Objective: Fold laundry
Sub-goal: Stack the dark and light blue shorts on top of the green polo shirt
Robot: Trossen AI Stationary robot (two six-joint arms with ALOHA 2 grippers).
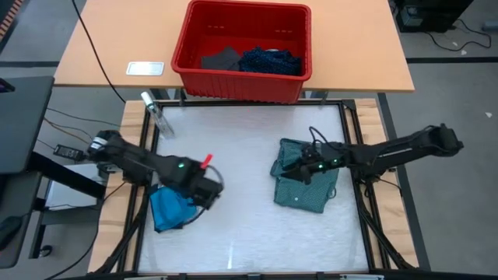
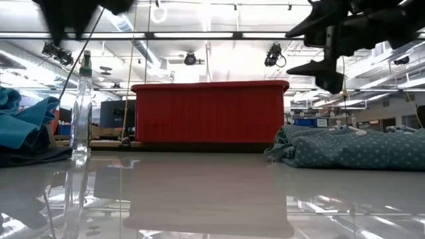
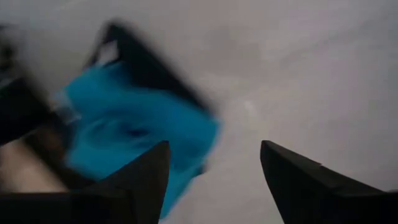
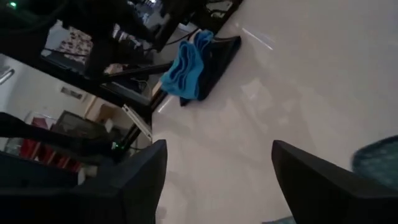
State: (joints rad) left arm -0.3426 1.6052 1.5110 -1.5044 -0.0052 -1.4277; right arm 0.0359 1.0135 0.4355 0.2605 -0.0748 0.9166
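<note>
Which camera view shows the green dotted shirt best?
The high view: the whole green dotted shirt lies folded on the table's right side, under the right gripper. The low view shows it only edge-on. The right wrist view catches one corner; the left wrist view shows none.

small garment (image 1: 167, 208) left, shirt (image 1: 305, 185) right

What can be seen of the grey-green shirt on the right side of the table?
The grey-green shirt is soft cloth with a fine pale dot pattern, folded into a rough rectangular bundle and lying flat on the white table, on its right half. In the low view it forms a low, rumpled mound with layered edges. The right gripper is above it, fingers apart and holding nothing; it is not touching the cloth.
</note>
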